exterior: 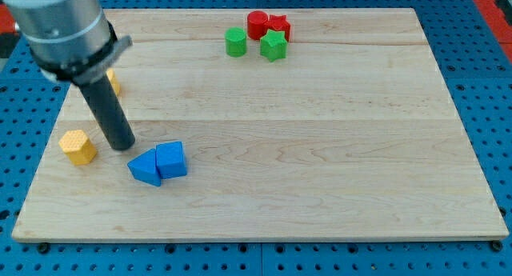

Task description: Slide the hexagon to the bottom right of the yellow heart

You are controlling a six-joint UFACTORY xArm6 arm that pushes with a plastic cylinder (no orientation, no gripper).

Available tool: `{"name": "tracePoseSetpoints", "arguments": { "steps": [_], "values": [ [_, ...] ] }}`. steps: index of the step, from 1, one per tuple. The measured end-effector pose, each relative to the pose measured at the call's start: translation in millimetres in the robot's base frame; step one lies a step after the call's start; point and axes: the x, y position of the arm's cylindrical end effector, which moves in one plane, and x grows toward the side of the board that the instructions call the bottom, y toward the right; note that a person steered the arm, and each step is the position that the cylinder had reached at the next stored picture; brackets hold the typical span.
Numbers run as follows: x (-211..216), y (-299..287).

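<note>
A yellow hexagon block [78,146] lies near the board's left edge. My tip [122,144] rests on the board just to the right of it, a small gap apart. A second yellow block [114,83], likely the heart, sits above, mostly hidden behind the rod. The hexagon is below and to the left of that block.
Two blue blocks [159,162] touch each other just right and below of my tip. At the view's top middle sit a green cylinder [235,42], a green star [274,46], a red cylinder [258,23] and a red star [279,26]. The wooden board [320,148] lies on blue pegboard.
</note>
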Motion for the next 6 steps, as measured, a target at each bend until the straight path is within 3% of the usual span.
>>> {"name": "tracePoseSetpoints", "arguments": {
  "steps": [1, 2, 3, 5, 6],
  "values": [
    [33, -39],
    [33, -75],
    [-19, -76],
    [-74, -41],
    [-76, 25]
  ]
}}
